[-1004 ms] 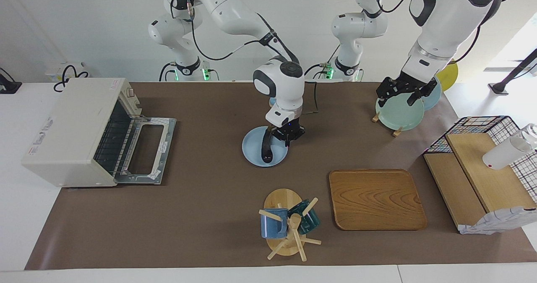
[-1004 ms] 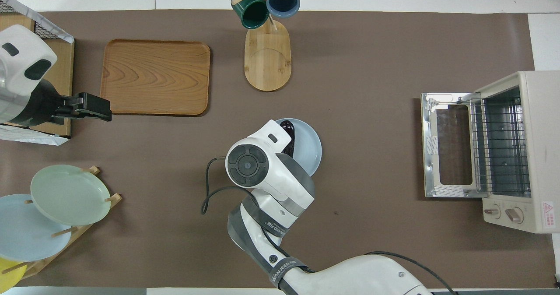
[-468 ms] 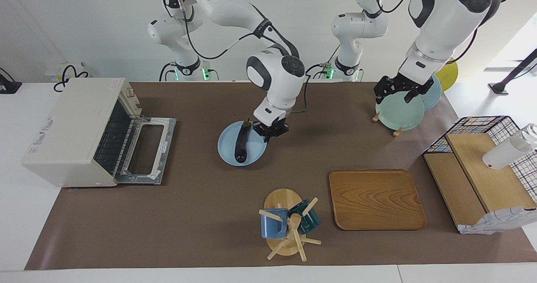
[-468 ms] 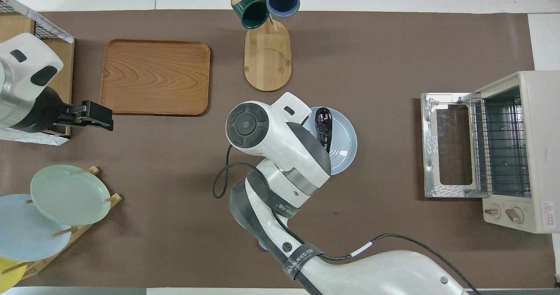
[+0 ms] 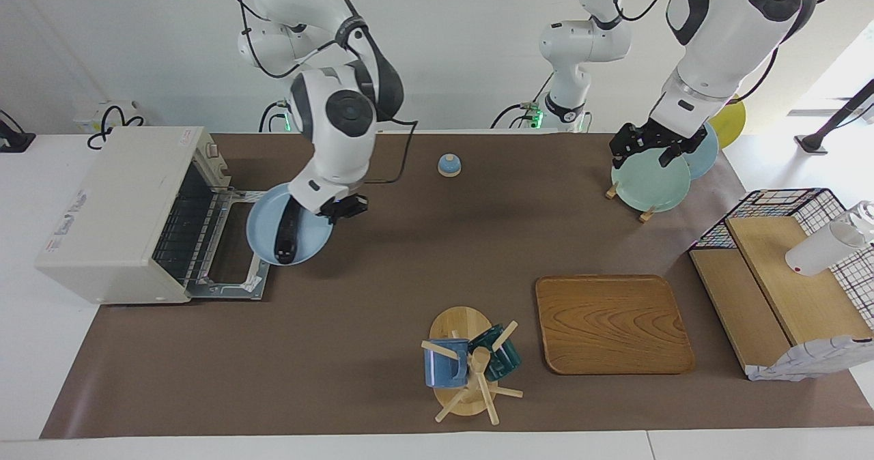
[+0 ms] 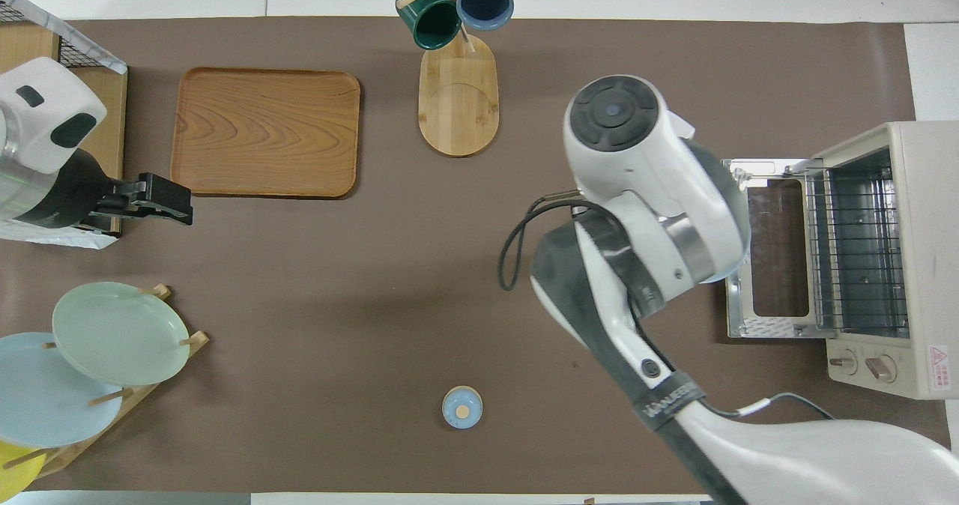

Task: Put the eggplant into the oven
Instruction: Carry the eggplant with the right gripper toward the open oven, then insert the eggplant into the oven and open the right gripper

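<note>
My right gripper [image 5: 339, 209] is shut on the rim of a light blue plate [image 5: 308, 241] and holds it in the air. The dark purple eggplant [image 5: 283, 237] lies on that plate. The plate hangs over the outer edge of the open oven door [image 5: 235, 279]. The cream-white oven [image 5: 116, 207] stands at the right arm's end of the table, its wire rack [image 6: 854, 246] bare. In the overhead view the right arm hides the plate and the eggplant. My left gripper [image 5: 654, 149] waits open over the table between the plate rack and the wooden tray.
A small blue dome-shaped object [image 5: 448, 165] sits near the robots at mid-table. A mug tree [image 5: 471, 368] with two mugs and a wooden tray [image 5: 611, 323] lie farther out. A rack of plates [image 5: 649, 183] and a wire basket [image 5: 785, 204] stand at the left arm's end.
My right arm has carried the plate with the eggplant from mid-table to the oven door, uncovering the small blue object. The left gripper has barely moved.
</note>
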### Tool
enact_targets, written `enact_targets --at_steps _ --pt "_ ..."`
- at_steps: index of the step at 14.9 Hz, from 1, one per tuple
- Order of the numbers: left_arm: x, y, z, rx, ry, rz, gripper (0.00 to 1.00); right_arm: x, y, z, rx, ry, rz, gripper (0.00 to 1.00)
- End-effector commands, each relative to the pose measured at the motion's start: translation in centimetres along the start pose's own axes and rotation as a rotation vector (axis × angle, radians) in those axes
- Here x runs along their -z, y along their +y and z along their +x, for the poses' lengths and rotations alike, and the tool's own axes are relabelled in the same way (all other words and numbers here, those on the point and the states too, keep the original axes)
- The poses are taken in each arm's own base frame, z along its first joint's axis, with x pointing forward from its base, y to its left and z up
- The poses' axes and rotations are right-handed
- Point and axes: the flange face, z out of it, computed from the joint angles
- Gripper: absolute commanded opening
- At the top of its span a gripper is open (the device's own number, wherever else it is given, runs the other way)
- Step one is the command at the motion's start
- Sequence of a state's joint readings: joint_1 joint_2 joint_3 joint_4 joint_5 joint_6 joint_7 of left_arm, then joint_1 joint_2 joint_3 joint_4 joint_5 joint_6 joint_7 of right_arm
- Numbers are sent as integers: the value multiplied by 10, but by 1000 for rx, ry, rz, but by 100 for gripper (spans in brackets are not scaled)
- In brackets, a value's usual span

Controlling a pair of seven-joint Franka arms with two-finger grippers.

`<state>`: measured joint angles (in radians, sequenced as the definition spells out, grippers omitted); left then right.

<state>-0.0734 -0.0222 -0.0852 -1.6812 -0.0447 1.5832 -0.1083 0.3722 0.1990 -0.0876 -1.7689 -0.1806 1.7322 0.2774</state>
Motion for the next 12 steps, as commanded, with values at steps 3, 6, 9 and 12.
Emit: enact_targets --at_steps 3,6,9,12 --pt "5 -7 0 -39 0 21 100 -41 105 -19 58 -66 23 0" --pt "5 -7 0 -39 -3 21 100 -62 151 -20 104 -72 32 0" --pt "5 -8 0 -38 -3 28 100 -89 173 -27 136 -34 49 0" --pt "6 -9 -1 -35 0 27 100 -112 189 -36 110 -14 67 0"
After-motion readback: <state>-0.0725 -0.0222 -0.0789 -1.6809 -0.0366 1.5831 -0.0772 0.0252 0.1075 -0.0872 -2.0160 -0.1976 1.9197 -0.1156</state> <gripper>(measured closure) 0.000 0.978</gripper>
